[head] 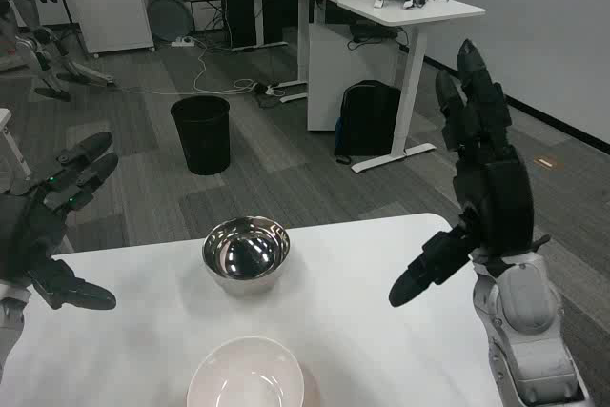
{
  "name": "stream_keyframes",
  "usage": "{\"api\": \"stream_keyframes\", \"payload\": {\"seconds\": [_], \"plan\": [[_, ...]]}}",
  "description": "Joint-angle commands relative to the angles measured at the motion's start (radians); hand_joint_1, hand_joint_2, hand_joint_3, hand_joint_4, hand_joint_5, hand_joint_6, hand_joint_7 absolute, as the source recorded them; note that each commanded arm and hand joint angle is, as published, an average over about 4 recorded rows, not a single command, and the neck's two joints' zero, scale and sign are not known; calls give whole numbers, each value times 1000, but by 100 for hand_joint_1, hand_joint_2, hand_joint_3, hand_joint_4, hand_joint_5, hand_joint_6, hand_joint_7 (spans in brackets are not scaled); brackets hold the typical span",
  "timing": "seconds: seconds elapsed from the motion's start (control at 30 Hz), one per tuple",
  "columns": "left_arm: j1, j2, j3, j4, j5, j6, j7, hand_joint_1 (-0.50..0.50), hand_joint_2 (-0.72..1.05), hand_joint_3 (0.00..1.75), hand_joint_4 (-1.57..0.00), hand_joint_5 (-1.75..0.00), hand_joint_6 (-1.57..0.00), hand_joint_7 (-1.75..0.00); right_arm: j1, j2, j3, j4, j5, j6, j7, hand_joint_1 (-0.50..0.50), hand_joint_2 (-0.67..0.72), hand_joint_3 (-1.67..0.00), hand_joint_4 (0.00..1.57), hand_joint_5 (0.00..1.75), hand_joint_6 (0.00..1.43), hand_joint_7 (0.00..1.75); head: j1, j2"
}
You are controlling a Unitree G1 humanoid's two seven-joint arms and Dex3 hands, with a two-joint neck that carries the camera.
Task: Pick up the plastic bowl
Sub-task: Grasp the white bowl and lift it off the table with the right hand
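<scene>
Both open, holding nothing: left robot hand (52, 226) and right robot hand (477, 188) raised over the table (381, 331) edges. Plastic bowl (246, 375) (white) sits between them, nearer the robot than the metal bowl (246, 253).

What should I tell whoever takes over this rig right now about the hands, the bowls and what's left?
Left hand: open, raised over the table's left edge, holding nothing.
Right hand: open, raised upright over the table's right side, fingers spread, holding nothing.
Plastic bowl: white, upright, at the near edge of the white table, between the two hands, untouched.
Metal bowl: just behind the plastic bowl, apart from it; not the target.
Done: nothing yet; no hand is at the bowl.
Left: bring a hand down to the plastic bowl, grip its rim and lift, keeping off the metal bowl.
</scene>
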Motion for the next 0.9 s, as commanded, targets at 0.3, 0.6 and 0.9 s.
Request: {"api": "stream_keyframes", "payload": {"seconds": [0.3, 0.6, 0.9], "plan": [[-15, -179, 375, -141, -85, -45, 139, -50, 16, 0, 0, 0, 0, 0, -359, 15, 260, 509, 117, -287, 55, -46, 66, 0, 0, 0, 0, 0, 90, 32], [-13, -180, 377, -141, -85, -45, 139, -50, 16, 0, 0, 0, 0, 0, -360, 15, 266, 511, 118, -285, 56, -46, 66, 0, 0, 0, 0, 0, 88, 25], [-15, -175, 377, -140, -85, -45, 139, -50, 16, 0, 0, 0, 0, 0, -360, 17, 268, 512, 118, -283, 57, -46, 66, 0, 0, 0, 0, 0, 84, 19]]}}
